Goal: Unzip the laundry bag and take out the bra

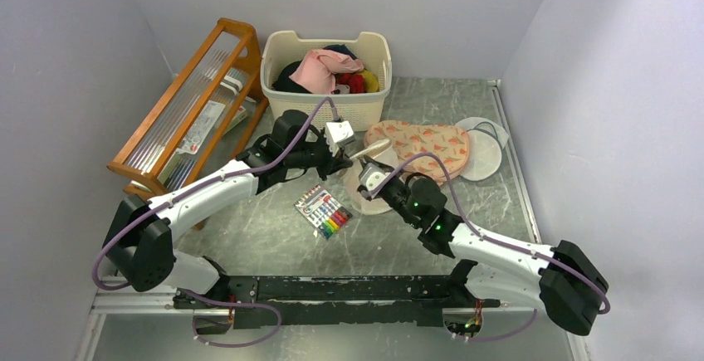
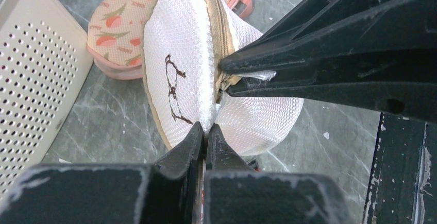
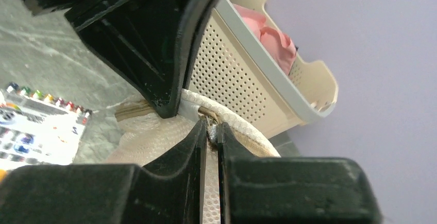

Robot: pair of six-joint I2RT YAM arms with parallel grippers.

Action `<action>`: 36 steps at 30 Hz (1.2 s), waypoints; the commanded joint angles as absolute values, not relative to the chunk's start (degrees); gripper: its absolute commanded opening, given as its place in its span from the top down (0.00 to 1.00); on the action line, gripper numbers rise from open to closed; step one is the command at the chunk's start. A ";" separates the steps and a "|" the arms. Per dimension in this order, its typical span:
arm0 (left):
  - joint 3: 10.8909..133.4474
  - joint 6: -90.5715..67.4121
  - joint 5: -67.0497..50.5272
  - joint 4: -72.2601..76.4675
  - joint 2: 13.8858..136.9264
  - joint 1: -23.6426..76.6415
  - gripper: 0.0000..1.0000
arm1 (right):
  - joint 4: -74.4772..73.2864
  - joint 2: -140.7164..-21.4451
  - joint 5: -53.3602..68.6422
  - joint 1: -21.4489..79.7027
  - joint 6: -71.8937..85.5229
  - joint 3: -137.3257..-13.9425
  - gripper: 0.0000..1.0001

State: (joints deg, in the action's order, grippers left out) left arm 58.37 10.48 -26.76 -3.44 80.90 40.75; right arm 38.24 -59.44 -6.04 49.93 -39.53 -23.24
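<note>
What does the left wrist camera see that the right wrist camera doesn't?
Only the left wrist view: the black emblem on the laundry bag and the peach carrot-print fabric behind it.
Only the right wrist view: the marker set on the table and pink clothes in the basket.
Both: the laundry bag, the perforated basket, the marbled table, and both grippers shut on the bag, the left gripper on its edge, the right gripper at the zip.

Bright, even light casts soft shadows on the surface [image 1: 374, 241], while the wrist views blur the near base of the left hand [image 2: 206, 130] and right hand [image 3: 212, 130].
</note>
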 commanded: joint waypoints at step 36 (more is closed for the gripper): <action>58.25 4.96 -37.72 3.37 80.36 40.60 0.35 | 14.70 -49.12 10.18 36.44 1.50 -31.98 1.00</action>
State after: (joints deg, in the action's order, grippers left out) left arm 58.28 8.80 -32.84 -0.34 79.61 40.91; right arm 18.57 -48.58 4.45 36.64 -2.13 -27.66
